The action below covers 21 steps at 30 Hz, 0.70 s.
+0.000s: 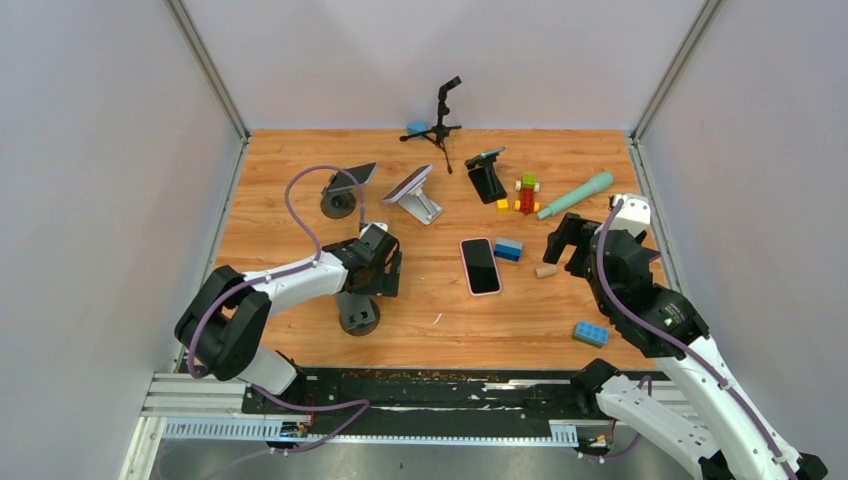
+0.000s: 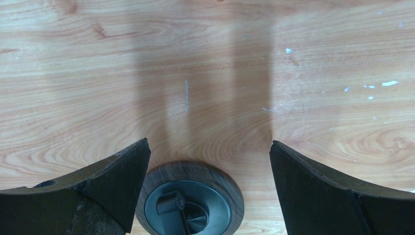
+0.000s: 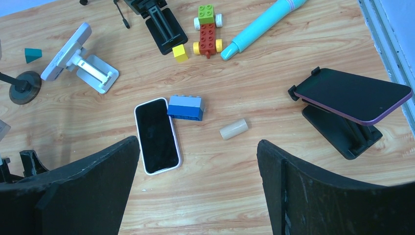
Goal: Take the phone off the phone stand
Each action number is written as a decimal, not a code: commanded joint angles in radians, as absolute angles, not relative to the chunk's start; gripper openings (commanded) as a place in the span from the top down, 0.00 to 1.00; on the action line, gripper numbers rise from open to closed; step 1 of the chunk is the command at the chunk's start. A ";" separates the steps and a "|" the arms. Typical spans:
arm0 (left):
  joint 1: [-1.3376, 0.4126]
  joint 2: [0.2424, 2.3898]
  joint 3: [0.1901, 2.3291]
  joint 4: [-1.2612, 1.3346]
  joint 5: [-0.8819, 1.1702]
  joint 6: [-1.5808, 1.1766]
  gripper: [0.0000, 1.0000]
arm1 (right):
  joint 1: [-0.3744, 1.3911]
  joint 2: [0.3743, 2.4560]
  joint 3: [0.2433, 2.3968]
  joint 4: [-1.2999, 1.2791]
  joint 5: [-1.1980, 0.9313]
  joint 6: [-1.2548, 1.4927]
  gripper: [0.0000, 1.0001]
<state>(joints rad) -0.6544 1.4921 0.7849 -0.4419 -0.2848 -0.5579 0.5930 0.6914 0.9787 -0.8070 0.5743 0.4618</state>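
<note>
A white-edged phone (image 1: 480,266) lies flat, screen up, at the table's middle; it also shows in the right wrist view (image 3: 156,135). My left gripper (image 1: 378,268) is open and empty, just above an empty round dark stand base (image 1: 358,315) that sits between its fingertips in the left wrist view (image 2: 230,183). My right gripper (image 1: 570,240) is open and empty, hovering right of the flat phone. A purple-edged phone (image 3: 352,94) rests on a black stand (image 3: 342,134) at the right; my right arm hides it in the top view.
Further back, phones rest on a round-base stand (image 1: 350,180), a white stand (image 1: 425,208) and a black stand (image 1: 487,180). A small tripod (image 1: 440,120), a toy car (image 1: 526,193), a teal marker (image 1: 575,194), blue bricks (image 1: 508,249) (image 1: 590,333) and a cork (image 1: 545,270) lie around.
</note>
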 commanded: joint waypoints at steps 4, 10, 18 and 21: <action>-0.652 1.439 0.853 -0.470 -0.231 -0.541 0.00 | 0.591 0.672 0.981 -0.778 0.567 0.446 0.09; -0.651 1.430 0.897 -0.499 -0.274 -0.528 0.00 | 0.590 0.672 0.987 -0.778 0.564 0.445 0.09; -0.651 1.482 0.973 -0.521 -0.360 -0.488 0.00 | 0.591 0.662 1.000 -0.792 0.563 0.432 0.09; -0.651 1.486 1.017 -0.539 -0.382 -0.471 0.00 | 0.591 0.653 1.000 -0.803 0.572 0.428 0.09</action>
